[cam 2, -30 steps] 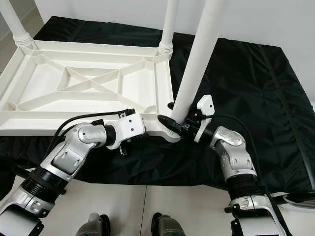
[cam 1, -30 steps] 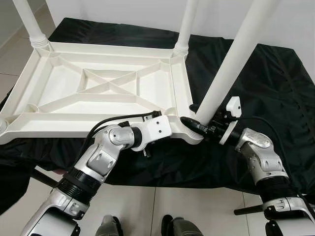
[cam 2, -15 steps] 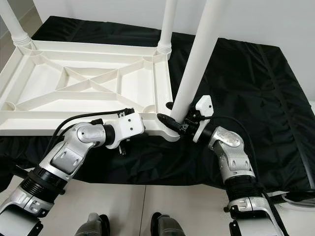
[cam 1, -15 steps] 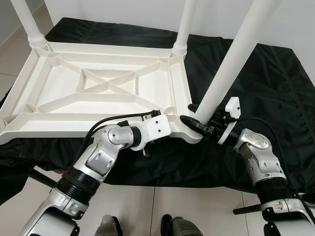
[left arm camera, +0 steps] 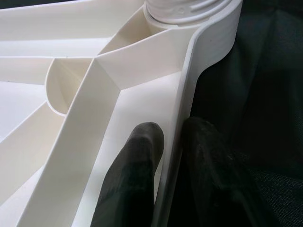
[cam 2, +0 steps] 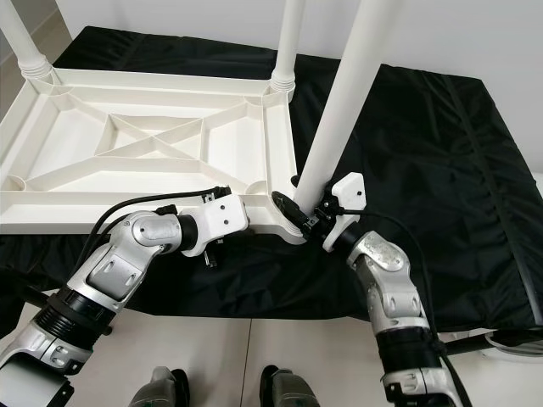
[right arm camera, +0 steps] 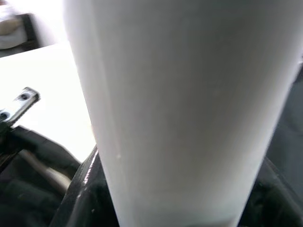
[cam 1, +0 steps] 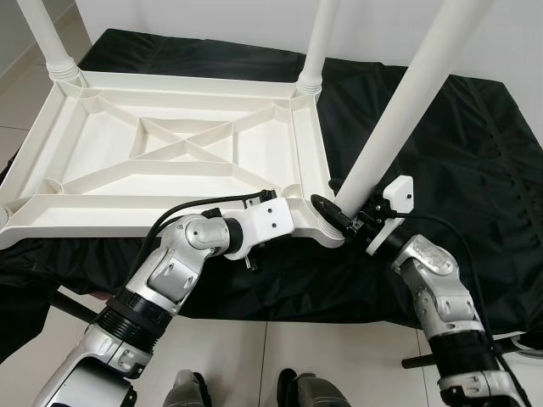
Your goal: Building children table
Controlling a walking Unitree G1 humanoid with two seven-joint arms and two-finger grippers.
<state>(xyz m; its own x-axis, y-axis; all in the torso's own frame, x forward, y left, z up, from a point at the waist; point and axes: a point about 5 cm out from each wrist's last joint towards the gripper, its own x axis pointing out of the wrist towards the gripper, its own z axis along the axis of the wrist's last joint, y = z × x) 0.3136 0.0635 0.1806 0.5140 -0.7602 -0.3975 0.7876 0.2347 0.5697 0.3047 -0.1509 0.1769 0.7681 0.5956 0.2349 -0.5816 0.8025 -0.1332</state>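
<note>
Black cloth (cam 1: pixel 475 144) covers the low platform that carries everything, with pale floor tiles (cam 1: pixel 339 356) at its near edge and a white wall behind. Over the last second the right gripper (cam 1: pixel 344 216) has turned a little at the near right corner of the top (cam 1: pixel 182 153), its forearm swinging in under it, and the leg (cam 1: pixel 399 102) it holds has kept much the same tilt, its foot now pressed at the corner socket (cam 1: pixel 327 229) (the head camera has barely shifted, so this is the arm's own move). I judge that the third leg is being seated, though whether it has gone home in the socket cannot be told from these views. In the right wrist view the black fingers (right arm camera: pixel 85 189) are clenched round the base of the leg. The left gripper (left arm camera: pixel 173 156) pinches the top's near rim, one finger inside the wall and one outside, just beside that corner, steadying it as before. The top lies upside down on the cloth, toward the platform's left and far sides: white plastic, a raised rim, crossed ribs in the middle, two legs already standing in the far corners, and the near left corner still bare.
</note>
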